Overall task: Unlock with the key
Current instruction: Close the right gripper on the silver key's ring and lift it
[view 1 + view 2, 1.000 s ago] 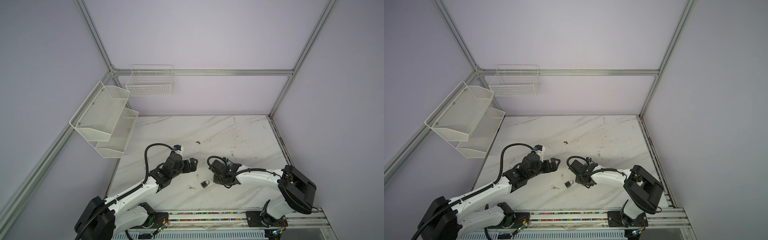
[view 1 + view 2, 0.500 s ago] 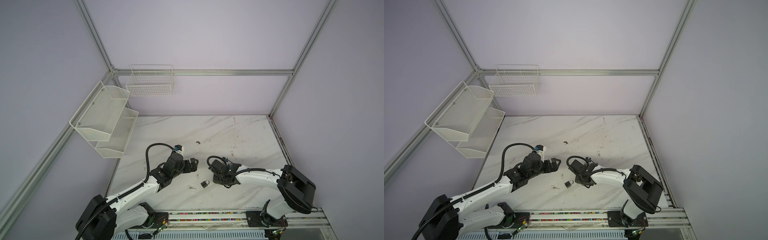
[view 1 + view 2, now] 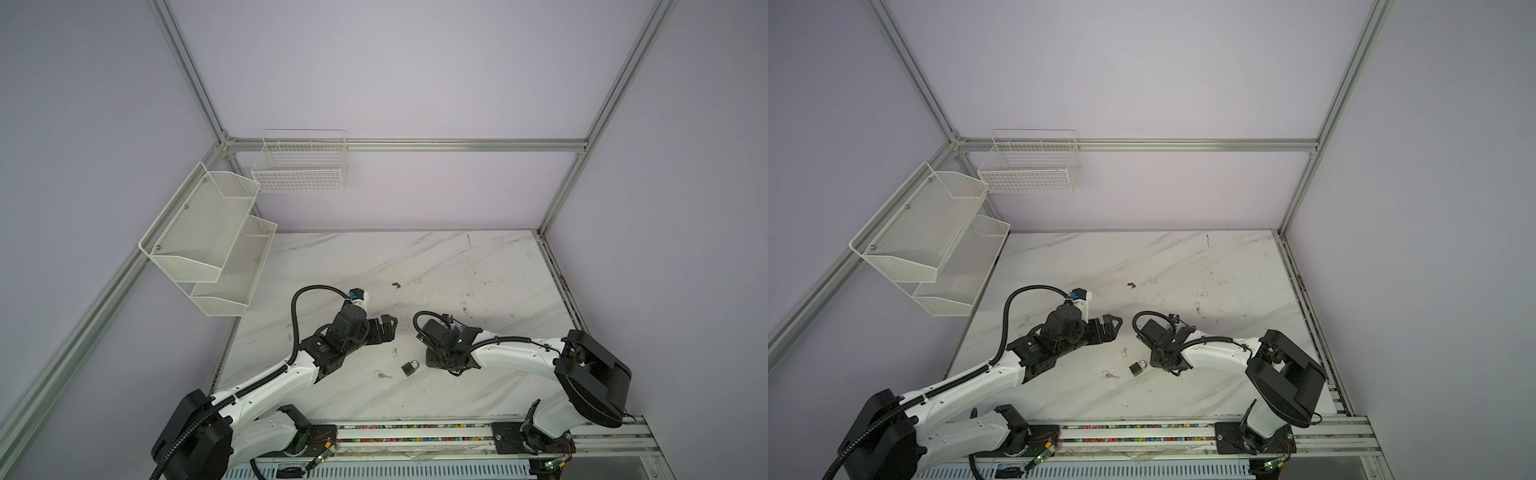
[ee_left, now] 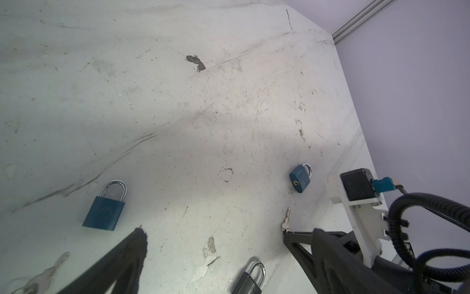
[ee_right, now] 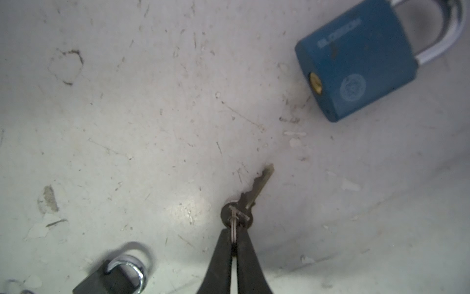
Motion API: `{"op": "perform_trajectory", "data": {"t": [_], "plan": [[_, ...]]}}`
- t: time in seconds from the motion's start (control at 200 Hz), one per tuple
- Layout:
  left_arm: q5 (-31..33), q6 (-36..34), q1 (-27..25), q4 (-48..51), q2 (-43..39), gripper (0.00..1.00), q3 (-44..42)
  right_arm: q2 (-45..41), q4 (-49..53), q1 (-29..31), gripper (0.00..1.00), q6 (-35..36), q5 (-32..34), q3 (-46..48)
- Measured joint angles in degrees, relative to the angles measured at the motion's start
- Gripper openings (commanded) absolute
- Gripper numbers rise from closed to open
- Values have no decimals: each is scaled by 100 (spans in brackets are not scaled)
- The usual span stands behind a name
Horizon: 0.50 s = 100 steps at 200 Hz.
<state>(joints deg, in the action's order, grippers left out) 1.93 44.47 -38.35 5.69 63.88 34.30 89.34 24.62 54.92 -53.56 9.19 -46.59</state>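
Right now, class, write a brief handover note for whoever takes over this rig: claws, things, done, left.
Left claw: open, empty.
Right claw: shut on the key at its ring end.
Blue padlock: lying flat near the key's tip, keyhole facing it.
Done: key gripped.
Left: insert the key, turn it, open the padlock.

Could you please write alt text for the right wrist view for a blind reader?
The right gripper is shut on the key ring of a small key whose tip points toward a blue padlock lying apart from it on the scuffed white table; a black padlock lies nearby.
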Motion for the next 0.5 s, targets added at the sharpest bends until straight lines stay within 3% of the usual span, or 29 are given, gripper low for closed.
{"op": "perform_trajectory", "data": {"t": [0.165,0.21,0.5], "plan": [[0,42,0,0,0,100,0,0,-2,0,6,184,11,0],[0,72,0,0,0,100,0,-2,0,0,0,278,33,-4],[-20,396,2,101,-155,100,0,-374,2,0,0,1200,334,-227]]}}
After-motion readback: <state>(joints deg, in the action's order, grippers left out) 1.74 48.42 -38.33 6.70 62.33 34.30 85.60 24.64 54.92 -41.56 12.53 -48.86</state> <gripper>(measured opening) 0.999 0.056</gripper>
